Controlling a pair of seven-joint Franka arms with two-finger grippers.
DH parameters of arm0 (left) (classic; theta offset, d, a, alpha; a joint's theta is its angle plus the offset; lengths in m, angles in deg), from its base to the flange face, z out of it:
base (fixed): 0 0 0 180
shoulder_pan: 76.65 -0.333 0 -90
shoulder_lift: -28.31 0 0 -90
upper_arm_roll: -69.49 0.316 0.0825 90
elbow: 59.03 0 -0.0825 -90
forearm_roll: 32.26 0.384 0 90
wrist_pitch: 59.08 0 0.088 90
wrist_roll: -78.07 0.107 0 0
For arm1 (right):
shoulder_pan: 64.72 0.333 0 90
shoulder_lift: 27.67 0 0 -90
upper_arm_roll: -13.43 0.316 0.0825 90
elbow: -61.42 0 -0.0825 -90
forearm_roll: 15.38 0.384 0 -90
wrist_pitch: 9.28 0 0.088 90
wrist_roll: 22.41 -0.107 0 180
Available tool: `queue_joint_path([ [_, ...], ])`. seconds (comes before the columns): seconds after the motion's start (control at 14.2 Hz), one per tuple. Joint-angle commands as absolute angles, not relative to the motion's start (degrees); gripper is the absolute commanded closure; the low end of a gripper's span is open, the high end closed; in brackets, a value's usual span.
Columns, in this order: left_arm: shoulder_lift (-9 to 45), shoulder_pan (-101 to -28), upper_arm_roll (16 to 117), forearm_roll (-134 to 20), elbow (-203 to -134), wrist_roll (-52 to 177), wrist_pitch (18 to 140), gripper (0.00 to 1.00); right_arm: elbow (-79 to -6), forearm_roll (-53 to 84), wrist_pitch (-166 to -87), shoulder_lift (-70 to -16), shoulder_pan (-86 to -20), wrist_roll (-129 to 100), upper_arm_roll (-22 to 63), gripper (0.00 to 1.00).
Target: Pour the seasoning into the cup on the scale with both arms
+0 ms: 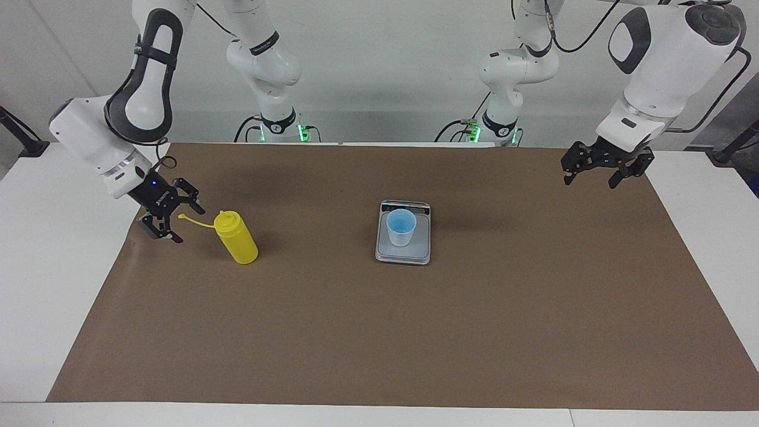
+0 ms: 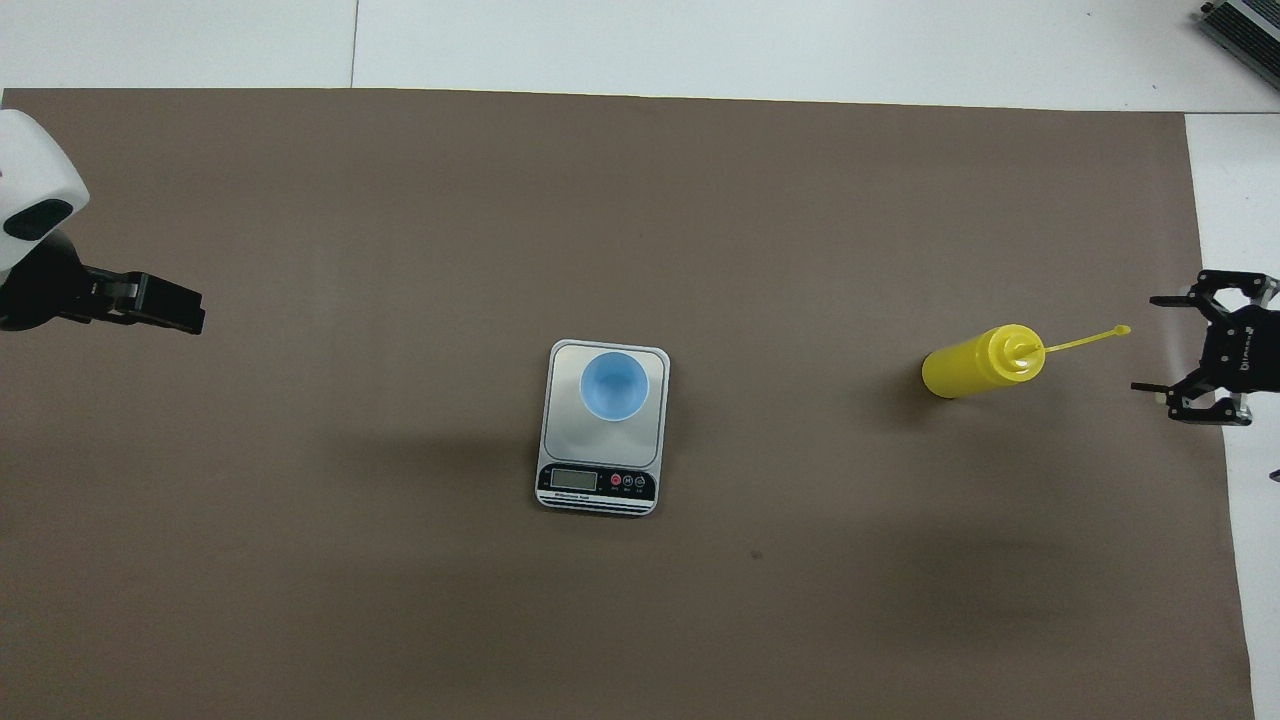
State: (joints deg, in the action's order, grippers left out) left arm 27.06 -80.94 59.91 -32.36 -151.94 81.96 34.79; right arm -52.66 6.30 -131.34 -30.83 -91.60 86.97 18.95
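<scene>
the seasoning [image 1: 236, 238] stands upright near the brown mat's [image 1: 379, 344] right-arm edge, the cup [image 1: 401, 227] on the scale [image 1: 403, 252] mid-mat. right gripper [image 1: 172, 217] gapes wide beside the bottle, apart; left gripper [image 1: 599, 168] hangs wide over the mat's left-arm edge.

the facing view looks from high up across the white worktop [image 1: 35, 267] toward the 2 white jointed arms, whose bases stand at its top. the overhead view looks steeply down from above the robots' own end and forward, sitting closer in. both take in the brown paper mat [image 1: 379, 332] [image 2: 400, 200] and the flat silver-grey rectangular scale [image 1: 403, 254] [image 2: 603, 455] near its middle, seen half a turn apart.
</scene>
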Motion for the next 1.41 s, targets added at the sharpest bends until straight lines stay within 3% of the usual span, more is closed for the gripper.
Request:
queue_joint_path([
  [0.0, 28.75, -81.66, 59.64, -32.35, -153.6, 81.94, 34.7, 0.0, -52.22, 1.33, -128.38, -26.63, -90.13, 76.77, 19.58, 0.0],
  [0.35, 28.75, -81.66, 59.64, -32.35, -153.6, 81.94, 34.7, 0.0, -51.52, -0.96, -123.54, -22.14, -82.76, 49.71, 20.11, 0.0],
  [0.84, 28.75, -81.66, 59.64, -32.35, -153.6, 81.94, 34.7, 0.0, -41.25, -10.11, -117.92, -23.8, -67.46, 2.0, 20.46, 0.0],
  [1.34, 28.75, -81.66, 59.64, -32.35, -153.6, 81.94, 34.7, 0.0, -29.46, -14.75, -107.82, -28.46, -65.51, -30.12, 20.55, 0.0],
])
